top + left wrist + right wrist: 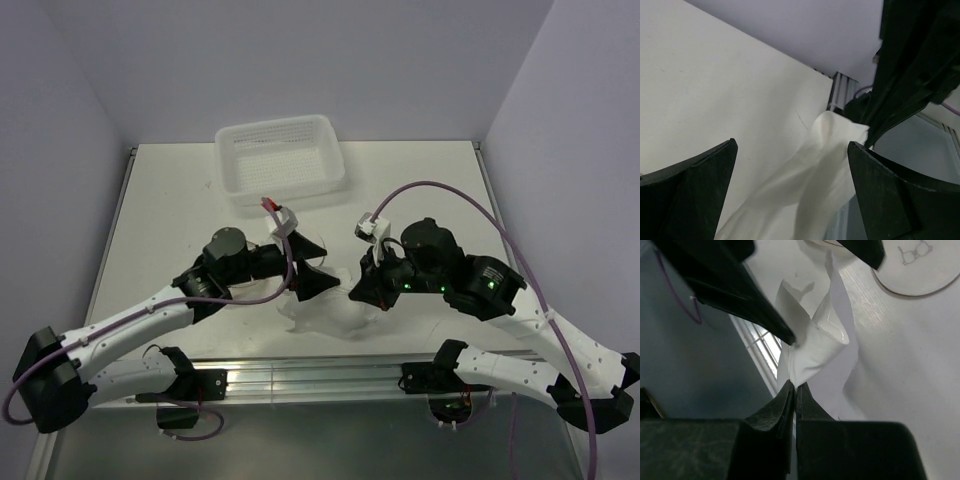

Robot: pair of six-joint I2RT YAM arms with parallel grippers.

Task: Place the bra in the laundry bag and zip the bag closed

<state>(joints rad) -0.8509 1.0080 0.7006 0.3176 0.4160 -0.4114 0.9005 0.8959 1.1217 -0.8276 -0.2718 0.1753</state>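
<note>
The white bra [330, 318] lies bunched near the table's front edge, between the two grippers. My right gripper [356, 290] is shut on a peak of its fabric and lifts it; the pinch shows in the right wrist view [794, 387], with the bra [815, 347] rising from the tips. My left gripper [318, 281] is open, its fingers on either side of the raised fabric [805, 185] without closing on it. The laundry bag [920, 270], a round pale disc with a small bra drawing, lies flat beyond the left gripper. In the top view it is mostly hidden under the left arm.
A white perforated basket [280, 155] stands at the back of the table. The aluminium rail [320, 375] runs along the front edge just below the bra. The right arm's purple cable [470, 200] loops over the table's right side.
</note>
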